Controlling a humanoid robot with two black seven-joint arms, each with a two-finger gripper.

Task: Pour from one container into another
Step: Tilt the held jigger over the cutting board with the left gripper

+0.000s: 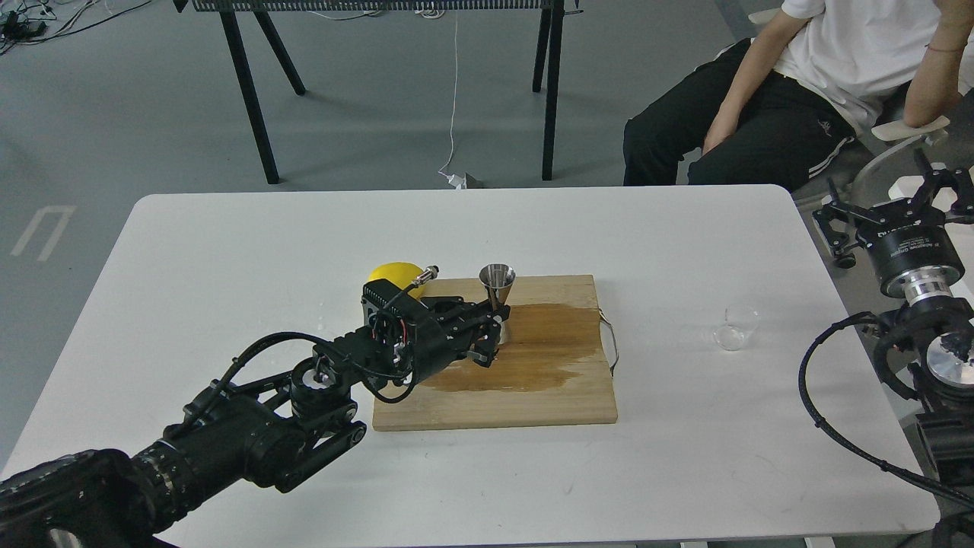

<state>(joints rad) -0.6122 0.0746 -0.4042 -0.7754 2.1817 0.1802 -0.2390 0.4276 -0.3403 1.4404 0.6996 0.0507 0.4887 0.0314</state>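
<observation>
The steel jigger (497, 288) is held upright just above the wooden cutting board (533, 403), near its far edge, at the rim of a dark wet stain. My left gripper (491, 329) reaches in from the left and is shut on the jigger around its narrow waist. The small clear glass cup (736, 327) stands by itself on the white table to the right of the board, with nothing gripping it. My right gripper (886, 204) hangs beyond the table's right edge, open and empty, some way behind and to the right of the cup.
A yellow lemon (394, 274) lies just behind my left wrist at the board's far left corner. The board has a metal handle (611, 342) on its right side. A seated person (799, 91) is beyond the table's far right corner.
</observation>
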